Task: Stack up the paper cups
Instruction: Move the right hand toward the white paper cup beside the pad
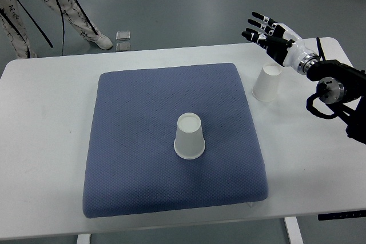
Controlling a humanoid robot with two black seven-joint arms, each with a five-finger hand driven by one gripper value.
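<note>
Looking down, top view: a white table point(46, 141) carries a blue-grey pad point(137, 141), the landmark for every place below.
Pad: a square cushion with a dimpled weave, lying flat across the middle of the table, bare tabletop showing on all four sides.
Cup on the pad: a white paper cup point(189, 136) stands upside down just right of the pad's centre, its closed base facing up and its wider rim pressed on the fabric.
Second cup: another white paper cup point(267, 83) stands upside down on the bare table just beyond the pad's right edge, near the pad's far right corner and well apart from the first cup.
Right hand: the right hand point(273, 36) hangs above the table beyond the pad's far right corner, its arm entering from the picture's right edge.
Hand state: the black-and-white fingers point(257, 24) are spread apart and stretched out, holding nothing.
Cup relative to hand: the second cup sits just nearer the robot than the hand, below the wrist and not touching it; the cup on the pad lies well away toward the pad's middle.
Beyond the pad's far left corner: a person's legs point(34, 4) in patterned trousers stand on the grey floor point(200, 4), off the table.
</note>
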